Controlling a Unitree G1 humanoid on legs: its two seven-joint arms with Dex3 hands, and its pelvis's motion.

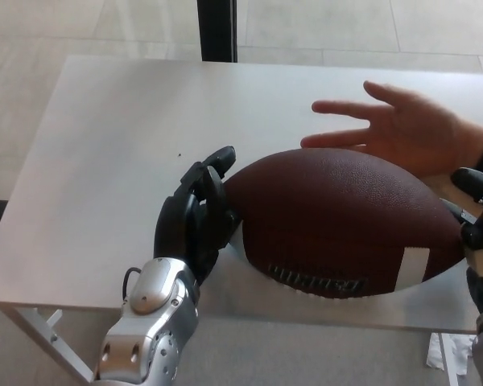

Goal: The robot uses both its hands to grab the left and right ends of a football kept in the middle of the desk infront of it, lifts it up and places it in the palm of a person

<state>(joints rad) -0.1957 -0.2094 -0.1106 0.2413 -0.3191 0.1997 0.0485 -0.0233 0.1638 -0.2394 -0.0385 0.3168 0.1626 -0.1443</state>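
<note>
Head view, one moment. Counter (105,161) was white and rectangular, its near edge running across the lower part of the picture, pale tiled floor (32,32) beyond the far edge.

Left: the left hand (195,217) came up over the near edge, silver wrist casing below, black fingers (213,173) pointing up and away. They were curved against the left tip of the football (338,221), pressed onto its leather; the thumb could not be made out separately.

Centre: the football was dark brown, pebbled, lying long-ways left to right. It sat above the near half of the counter, right of middle. Whether it rested on the surface or hung just clear could not be told, though a reflection showed under its left end. A white stripe (414,265) crossed the ball near its right tip; stamped lettering ran along its lower face, too blurred to read.

Behind the ball, toward the far right corner: a person's hand (402,129), palm open, its fingers spread and reaching left. It was just beyond the ball's upper right side; contact could not be judged.

Right edge: the right hand (476,221) was mostly cut off by the frame. Its black parts met the ball's right tip. Their exact bend could not be seen.
</note>
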